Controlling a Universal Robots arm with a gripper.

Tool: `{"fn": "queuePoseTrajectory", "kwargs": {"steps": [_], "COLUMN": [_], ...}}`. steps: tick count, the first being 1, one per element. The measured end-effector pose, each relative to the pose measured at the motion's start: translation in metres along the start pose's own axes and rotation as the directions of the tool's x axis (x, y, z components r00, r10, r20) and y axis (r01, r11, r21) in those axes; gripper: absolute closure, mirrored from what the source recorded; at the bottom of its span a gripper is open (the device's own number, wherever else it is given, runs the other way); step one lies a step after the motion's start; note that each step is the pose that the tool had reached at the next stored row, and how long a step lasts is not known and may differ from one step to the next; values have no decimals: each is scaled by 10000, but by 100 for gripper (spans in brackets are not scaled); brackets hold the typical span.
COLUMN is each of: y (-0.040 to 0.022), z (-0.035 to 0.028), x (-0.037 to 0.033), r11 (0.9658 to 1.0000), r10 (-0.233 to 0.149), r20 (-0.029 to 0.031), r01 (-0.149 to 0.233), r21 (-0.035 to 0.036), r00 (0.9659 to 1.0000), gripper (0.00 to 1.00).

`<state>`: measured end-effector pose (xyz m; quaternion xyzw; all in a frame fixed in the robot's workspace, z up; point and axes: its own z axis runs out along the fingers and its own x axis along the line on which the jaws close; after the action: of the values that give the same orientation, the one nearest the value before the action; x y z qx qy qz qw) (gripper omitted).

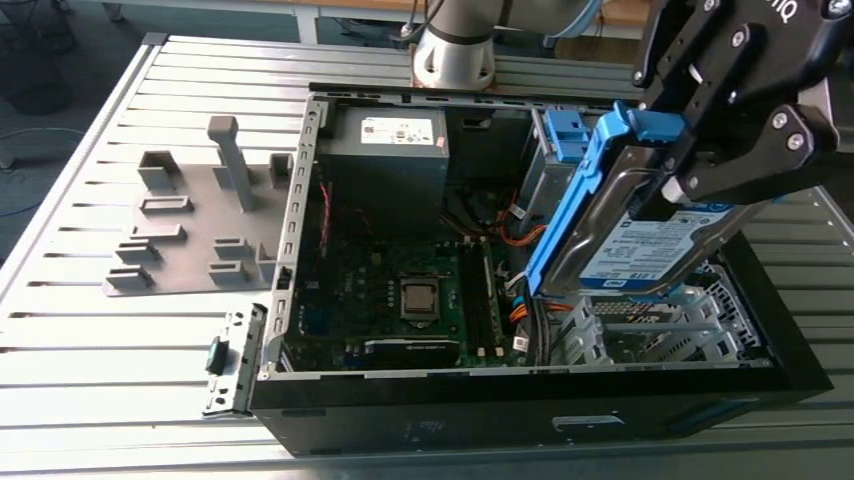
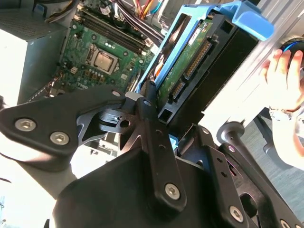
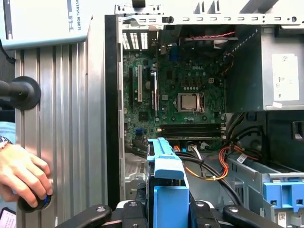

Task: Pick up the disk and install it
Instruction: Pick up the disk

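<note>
The disk (image 1: 654, 245), a silver drive with a blue-and-white label in a bright blue bracket, hangs tilted on edge above the exterior view's right side of the open computer case (image 1: 534, 410). My gripper (image 1: 671, 190) is shut on its upper part. In the second wrist view the disk (image 2: 190, 61) shows its green circuit side, with the black fingers (image 2: 151, 111) clamped on its edge. The first wrist view shows the bracket's blue end (image 3: 166, 183) between the gripper's arms. The metal drive cage (image 3: 270, 180) with its blue latch lies just beside the disk.
Inside the case lie the motherboard (image 1: 400, 290), orange and black cables (image 3: 209, 171) and the grey power supply (image 1: 387, 150). A grey fixture plate (image 1: 187, 230) sits on the slatted table at the exterior view's left. A person's hand (image 3: 21, 173) rests on a black knob beside the case.
</note>
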<state>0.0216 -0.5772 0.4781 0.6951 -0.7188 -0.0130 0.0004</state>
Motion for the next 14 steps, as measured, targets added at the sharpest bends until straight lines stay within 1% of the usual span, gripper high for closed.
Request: {"fn": "queuePoseTrajectory", "kwargs": {"steps": [3,8,14], "y": [-29,-96,-138], "z": [3,5,8], "x": [6,4,3], "r11": [10000,10000,10000], "r10": [0,-1,0], "r20": [28,30,30], "r01": [0,1,0], "r21": [-1,-2,-1], "r00": [10000,10000,10000], "gripper": [63,63,63]}}
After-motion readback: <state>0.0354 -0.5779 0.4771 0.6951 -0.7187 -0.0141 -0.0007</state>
